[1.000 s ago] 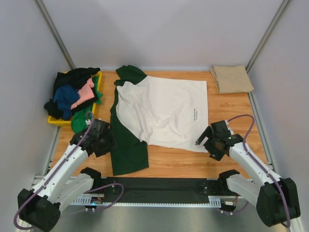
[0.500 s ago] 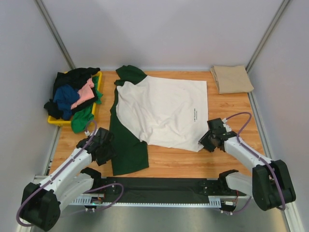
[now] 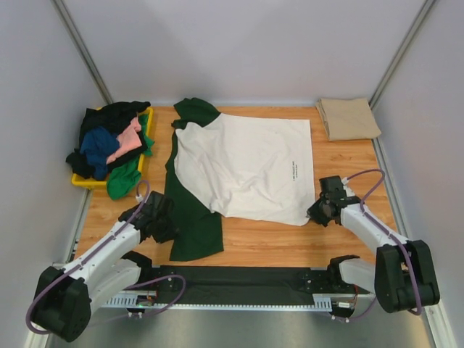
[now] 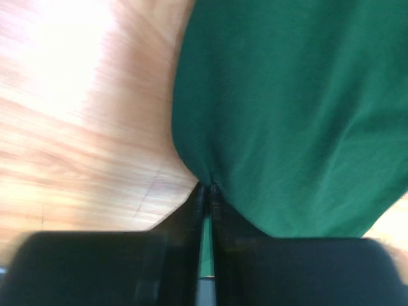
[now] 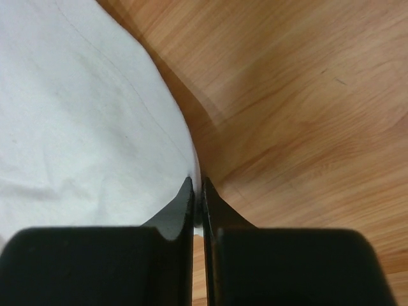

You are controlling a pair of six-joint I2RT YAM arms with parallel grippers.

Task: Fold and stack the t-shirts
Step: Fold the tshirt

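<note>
Left fingers (image 4: 188, 220) pinched shut on dark green sleeve (image 4: 287, 115). Yellow tray (image 3: 88, 181), far left: heaped black, blue, pink, green tees (image 3: 109, 141); rim mostly covered. Cream tee (image 3: 246, 163) spread mid-tabletop (image 3: 290, 243); print (image 3: 292, 172) illegible. Right fingers (image 5: 182, 213) clamped on its hem. Tan tee (image 3: 348, 118) folded, far right.

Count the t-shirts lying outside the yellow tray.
2: cream shirt with green sleeves spread mid-table; folded tan shirt at the far right corner. Others are heaped in the tray, some possibly hidden.
</note>
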